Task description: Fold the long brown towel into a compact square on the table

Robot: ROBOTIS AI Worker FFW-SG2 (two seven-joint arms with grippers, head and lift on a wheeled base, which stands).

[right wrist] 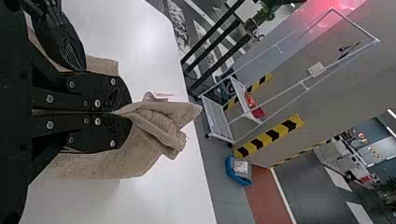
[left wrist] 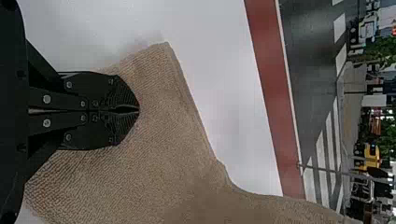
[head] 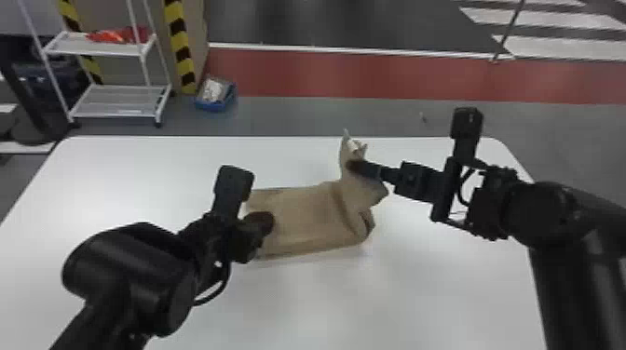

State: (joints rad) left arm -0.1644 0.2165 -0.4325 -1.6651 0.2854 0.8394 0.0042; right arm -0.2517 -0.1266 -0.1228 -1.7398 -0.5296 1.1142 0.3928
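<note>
Found the long brown towel (head: 302, 218) around the middle of the bench (head: 93, 186), spread with its long axis running roughly left to right across the robot's front. Saw its right end bunched and lifted, with a white tag (right wrist: 162, 94) poking out of the crumpled cloth. Had the right hand (right wrist: 128, 113) clamped on that end, with fingers pressed together on a pinch of fabric. Had the left hand (left wrist: 138, 109) over the opposite end, also with fingers together, but could not tell of any cloth caught between them.

Noted the main spread of towel to the left of the right hand and somewhat nearer the robot, mostly between the two hands. Judged the right hand nearer the raised end and so better placed to lead the fold, with the left hand better placed to steady the flat end.

Took the job for partly done, well short of a compact square. Seemed to call next for bringing the raised end leftward along the long axis and laying it over the flat part. Risked dragging the whole towel, or setting the bunch down as a lump. Expected limp, soft handling, apt to sag from the pinch.
</note>
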